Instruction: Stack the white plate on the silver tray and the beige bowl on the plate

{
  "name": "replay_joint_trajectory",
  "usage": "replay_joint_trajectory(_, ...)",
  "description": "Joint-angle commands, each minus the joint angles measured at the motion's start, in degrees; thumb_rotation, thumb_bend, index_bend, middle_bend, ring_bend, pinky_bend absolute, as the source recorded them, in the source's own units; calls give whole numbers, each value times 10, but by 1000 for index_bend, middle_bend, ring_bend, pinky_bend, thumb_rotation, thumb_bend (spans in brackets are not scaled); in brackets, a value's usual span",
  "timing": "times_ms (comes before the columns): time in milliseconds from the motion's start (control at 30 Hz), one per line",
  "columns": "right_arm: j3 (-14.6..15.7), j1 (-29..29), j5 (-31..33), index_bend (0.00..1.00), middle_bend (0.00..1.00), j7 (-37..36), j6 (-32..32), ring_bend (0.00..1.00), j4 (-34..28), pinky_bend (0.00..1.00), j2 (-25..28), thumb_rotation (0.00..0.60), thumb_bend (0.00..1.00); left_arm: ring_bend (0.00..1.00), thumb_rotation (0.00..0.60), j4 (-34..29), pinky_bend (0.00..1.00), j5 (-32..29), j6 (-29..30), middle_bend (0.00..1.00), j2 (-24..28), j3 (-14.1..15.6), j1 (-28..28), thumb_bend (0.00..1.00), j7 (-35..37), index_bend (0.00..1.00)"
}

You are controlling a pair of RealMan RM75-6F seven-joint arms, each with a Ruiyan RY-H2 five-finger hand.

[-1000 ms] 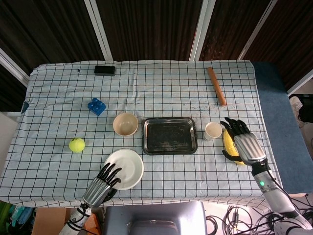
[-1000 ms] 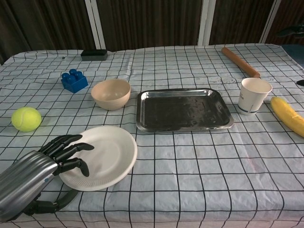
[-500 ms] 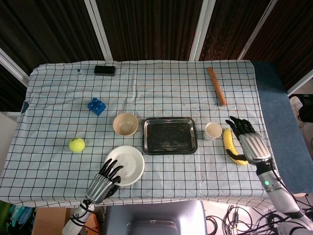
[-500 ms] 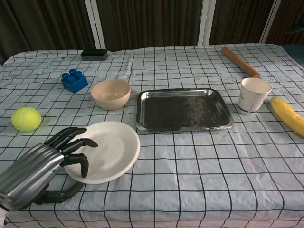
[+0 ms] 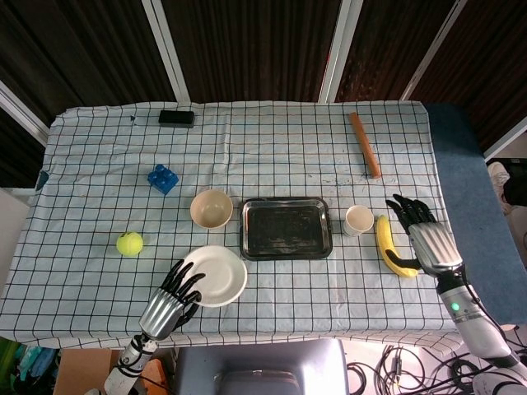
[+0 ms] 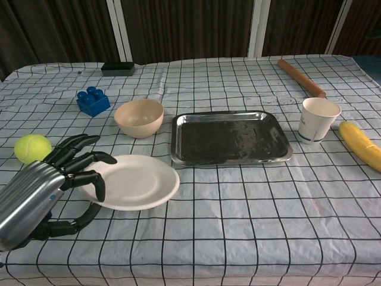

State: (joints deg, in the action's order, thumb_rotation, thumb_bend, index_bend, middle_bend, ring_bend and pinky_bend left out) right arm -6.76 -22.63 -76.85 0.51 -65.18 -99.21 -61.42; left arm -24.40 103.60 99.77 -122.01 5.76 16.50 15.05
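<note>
Chest view: left robot hand (image 6: 44, 193) seemingly grips white plate (image 6: 134, 182)

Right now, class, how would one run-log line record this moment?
left hand: holds white plate | right hand: open beside banana | silver tray: bare | beige bowl: on table

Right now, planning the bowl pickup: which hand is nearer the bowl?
Left. The left hand holds the plate just below the bowl; the right hand is beyond the tray.
</note>
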Motion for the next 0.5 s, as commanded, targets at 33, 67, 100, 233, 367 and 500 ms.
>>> replay_joint_trajectory(33,0,1,-1,0,0,-2,0,0,1,0,1,600,210,48,600,20,16,-9,24,251,-11,-11,2,488,29,736)
replay_joint_trajectory(67,0,1,-1,0,0,-3,0,0,2,0,1,600,210,47,600,23,15,-12,35,251,-12,-14,3,491,39,737)
replay_joint_trajectory(100,0,1,-1,0,0,-4,0,0,3,0,1,600,210,46,600,26,15,-15,45,250,-13,-18,3,494,47,739)
replay_joint_trajectory(233,0,2,0,0,0,-11,0,0,6,0,2,600,210,43,600,34,14,-27,88,249,-15,-35,9,499,71,742)
replay_joint_trajectory(367,0,7,1,0,0,-20,-4,0,11,0,4,600,210,42,600,28,14,-41,111,249,-13,-55,26,499,86,744)
replay_joint_trajectory(500,1,11,2,0,0,-26,-7,0,15,0,5,600,210,41,600,21,11,-50,117,249,-13,-68,38,500,91,744)
